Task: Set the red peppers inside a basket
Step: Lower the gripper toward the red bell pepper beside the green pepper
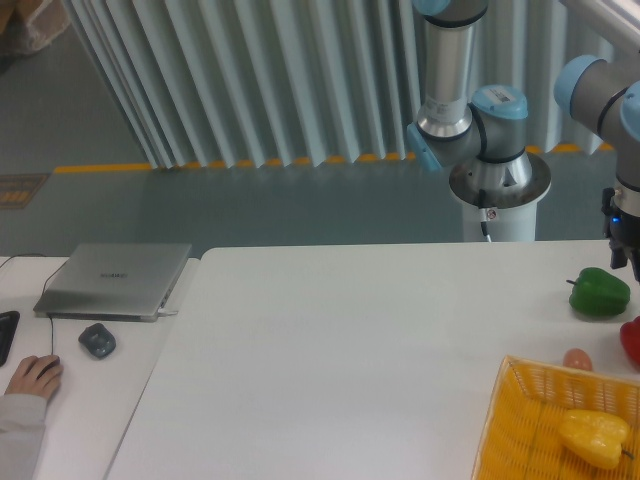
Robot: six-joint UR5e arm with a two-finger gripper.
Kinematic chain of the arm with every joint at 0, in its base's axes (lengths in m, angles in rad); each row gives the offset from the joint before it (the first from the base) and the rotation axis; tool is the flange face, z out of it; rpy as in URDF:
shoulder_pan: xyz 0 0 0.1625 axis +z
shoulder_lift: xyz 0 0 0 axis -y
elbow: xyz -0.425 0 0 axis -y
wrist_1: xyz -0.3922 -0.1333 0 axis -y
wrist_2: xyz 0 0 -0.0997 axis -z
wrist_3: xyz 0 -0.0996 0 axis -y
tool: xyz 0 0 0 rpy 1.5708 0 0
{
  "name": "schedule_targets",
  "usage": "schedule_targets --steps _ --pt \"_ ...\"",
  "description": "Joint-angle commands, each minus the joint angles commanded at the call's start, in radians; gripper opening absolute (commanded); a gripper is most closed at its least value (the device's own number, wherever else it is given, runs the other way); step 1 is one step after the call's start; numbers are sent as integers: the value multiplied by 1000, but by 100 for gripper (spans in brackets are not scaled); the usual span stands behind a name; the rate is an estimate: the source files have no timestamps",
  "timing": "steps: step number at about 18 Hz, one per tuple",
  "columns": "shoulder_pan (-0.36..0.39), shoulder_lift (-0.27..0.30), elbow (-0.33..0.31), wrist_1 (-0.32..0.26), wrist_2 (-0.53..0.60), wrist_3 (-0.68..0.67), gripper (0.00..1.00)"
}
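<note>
The red pepper [631, 341] shows only as a glossy red sliver at the right edge of the table, just above the basket. The yellow-orange mesh basket [520, 420] fills the bottom right corner and holds a yellow pepper [594, 437]. My gripper [623, 245] hangs at the far right edge, above and slightly behind the green pepper [600, 292]. Most of the gripper is cut off by the frame, so the fingers cannot be made out.
A small orange-pink object [577, 359] lies at the basket's far rim. A closed laptop [115, 279], a dark mouse [97, 341] and a person's hand [35, 377] are on the left desk. The robot base [497, 195] stands behind the table.
</note>
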Motion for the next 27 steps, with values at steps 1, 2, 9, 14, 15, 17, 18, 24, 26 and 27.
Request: schedule_targets --steps 1,2,9,14,15,17,18,24,26,27 --pt "0 3 -3 2 0 5 100" --pt "2 3 0 0 -3 3 100" --pt "-2 -9 -2 26 -3 -142 100" --pt "26 -18 -31 93 -20 -501 100" --pt "25 -18 -40 135 -15 -576 100" --pt "41 -9 -73 170 -14 -648 100" --pt "61 3 -87 192 -14 -837 100" --pt "152 6 -190 282 17 -1332 100" --pt "156 2 -219 287 18 -1393 100" --pt "155 2 -238 311 20 -1416 100"
